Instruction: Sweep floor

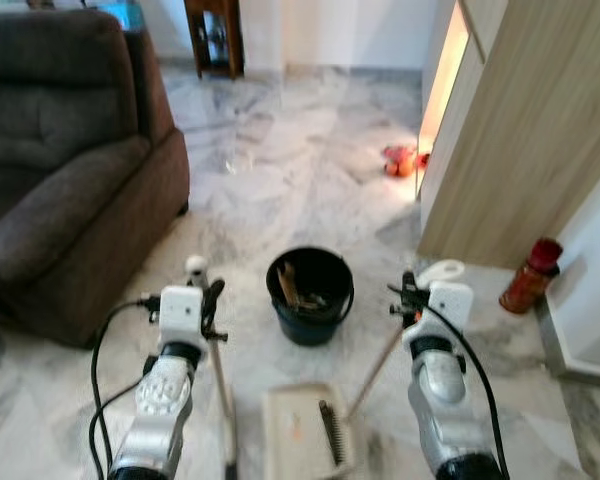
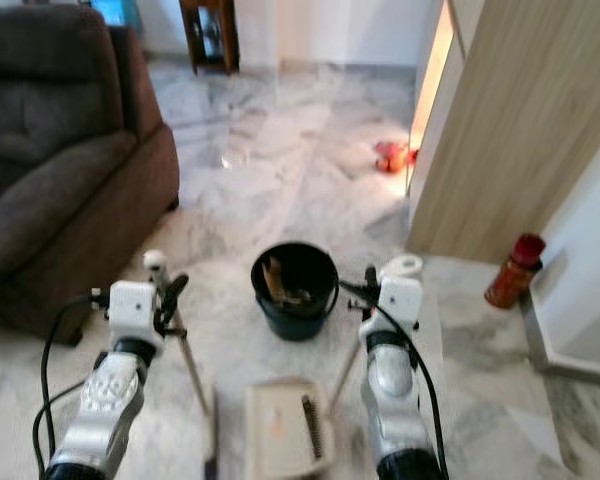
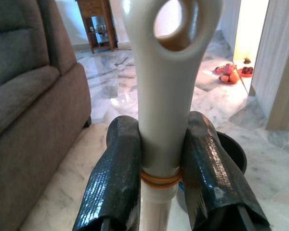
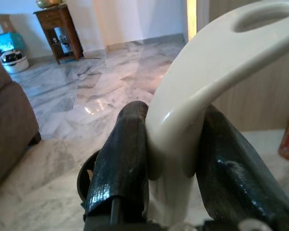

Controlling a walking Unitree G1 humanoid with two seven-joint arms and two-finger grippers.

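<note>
Nearest the robot, a cream dustpan [image 1: 300, 425] lies on the marble floor [image 1: 280, 170] between the two arms. The left claw [image 3: 159, 159] is clenched around the broom handle [image 3: 166, 96], which slants down to the floor beside the pan. The right claw [image 4: 176, 144] grips the dustpan handle [image 4: 192, 82]. Just beyond stands a black bucket [image 1: 310, 295] holding debris. Farther off are a brown sofa [image 1: 60, 160], a red bottle [image 1: 530, 275] and a wooden cabinet [image 1: 525, 130].

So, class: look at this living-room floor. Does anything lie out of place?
Yes. A small reddish heap lies on the marble by the lit doorway, and a red bottle stands on the floor beside the wooden cabinet, odd spots for both.
</note>
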